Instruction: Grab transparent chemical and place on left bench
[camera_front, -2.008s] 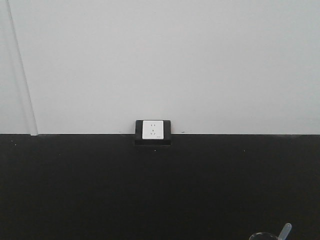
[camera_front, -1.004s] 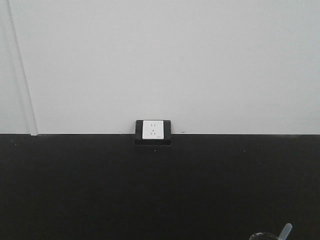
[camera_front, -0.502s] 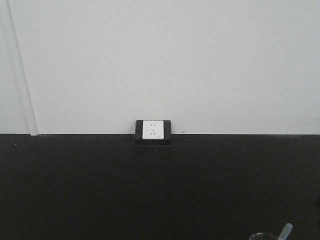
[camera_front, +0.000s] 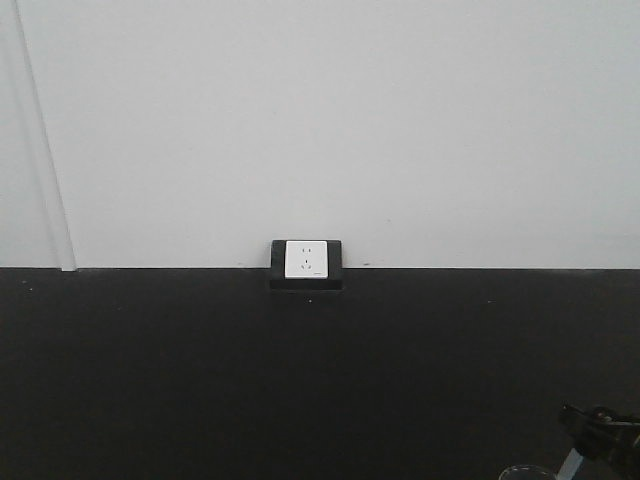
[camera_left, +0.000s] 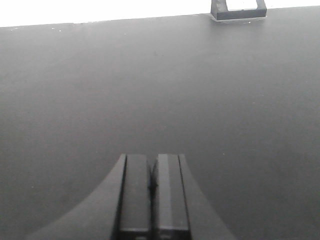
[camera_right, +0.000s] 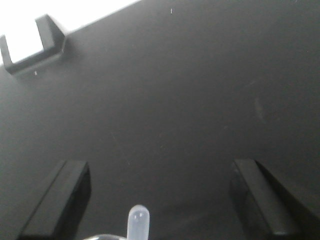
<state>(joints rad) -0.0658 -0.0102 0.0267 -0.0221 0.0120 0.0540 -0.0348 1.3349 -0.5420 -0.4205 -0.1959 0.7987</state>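
The transparent chemical (camera_right: 138, 224) sits at the bottom edge of the right wrist view, left of centre. Only the rounded tip of its pale stick (camera_right: 138, 215) and a sliver of glass rim show, between the fingers of the right gripper (camera_right: 160, 172), which stand wide apart and touch nothing. In the front view it lies in the lower right corner on the black bench (camera_front: 200, 380), with that gripper just above and to its right. The left gripper (camera_left: 152, 165) has its fingers pressed together over the dark surface, and the wall socket (camera_front: 306, 259) sits mid-frame where the bench meets the white wall (camera_front: 320, 120).

One beaker (camera_front: 527, 471); one stick (camera_right: 138, 221); one socket (camera_front: 306, 259); one left claw (camera_left: 151, 161); one right claw (camera_right: 160, 167)
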